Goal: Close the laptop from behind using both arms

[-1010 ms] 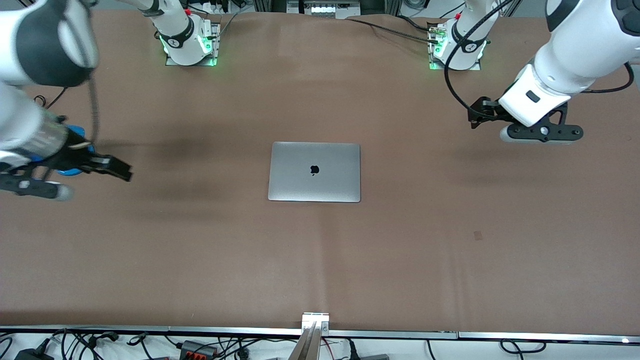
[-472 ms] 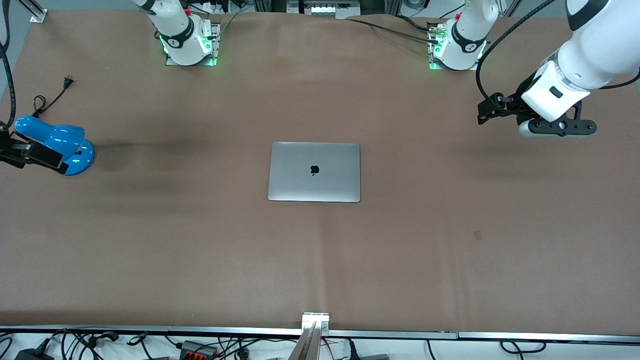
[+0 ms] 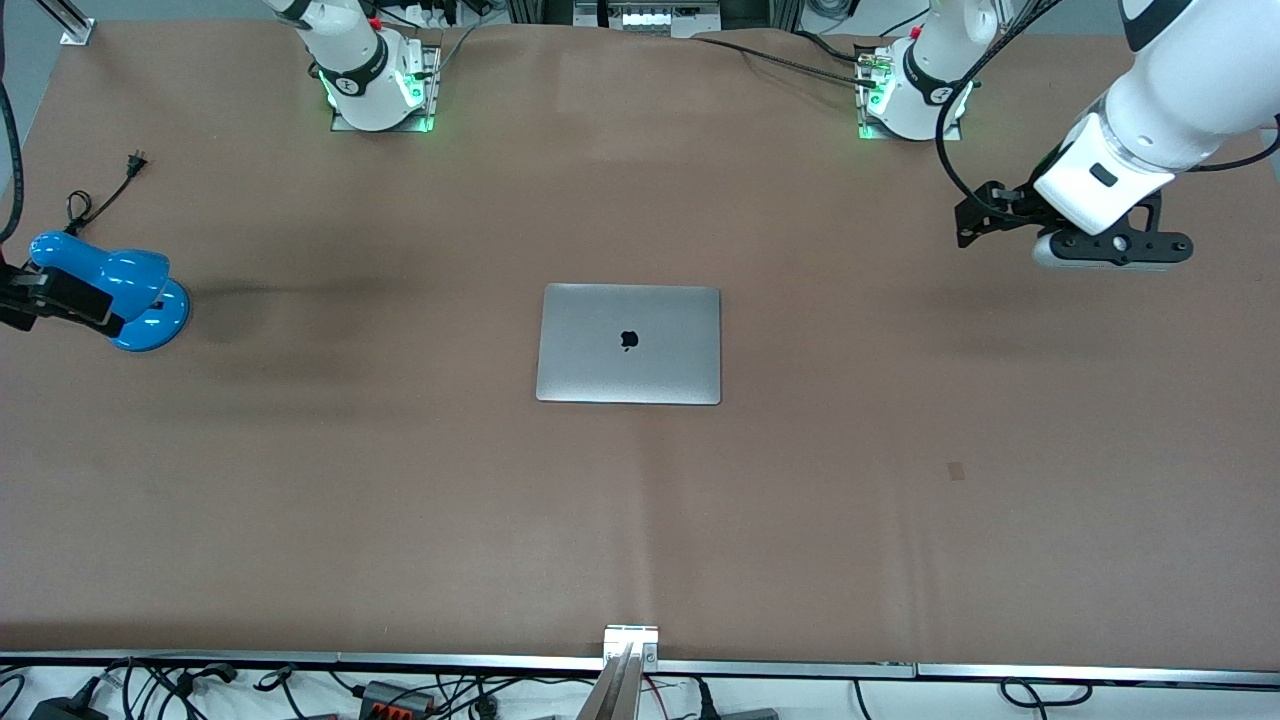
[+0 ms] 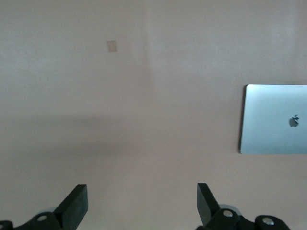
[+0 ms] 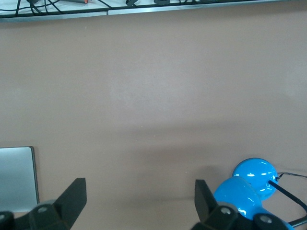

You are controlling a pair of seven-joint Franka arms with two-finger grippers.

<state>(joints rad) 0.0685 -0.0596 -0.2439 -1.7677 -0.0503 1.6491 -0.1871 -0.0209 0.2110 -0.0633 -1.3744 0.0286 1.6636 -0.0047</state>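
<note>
The silver-grey laptop (image 3: pixel 628 343) lies shut and flat in the middle of the brown table, its dark apple logo facing up. It also shows in the left wrist view (image 4: pixel 276 120), and one corner shows in the right wrist view (image 5: pixel 17 177). My left gripper (image 3: pixel 975 222) hangs open and empty over the bare table toward the left arm's end, well apart from the laptop; the left wrist view shows it (image 4: pixel 140 203) open too. My right gripper (image 3: pixel 50 300) is open and empty over the blue lamp at the right arm's end, and it appears open in the right wrist view (image 5: pixel 138 199).
A blue desk lamp (image 3: pixel 110 285) stands at the right arm's end, its cord and plug (image 3: pixel 135 160) lying toward the bases; it also shows in the right wrist view (image 5: pixel 249 184). A small tape mark (image 3: pixel 956 470) lies on the mat. A metal rail (image 3: pixel 630 640) runs along the table edge nearest the front camera.
The right arm has moved a little further out at its end of the table and slightly up, showing more of the blue lamp. The left gripper has drawn back slightly toward its own end. The laptop has not moved.
</note>
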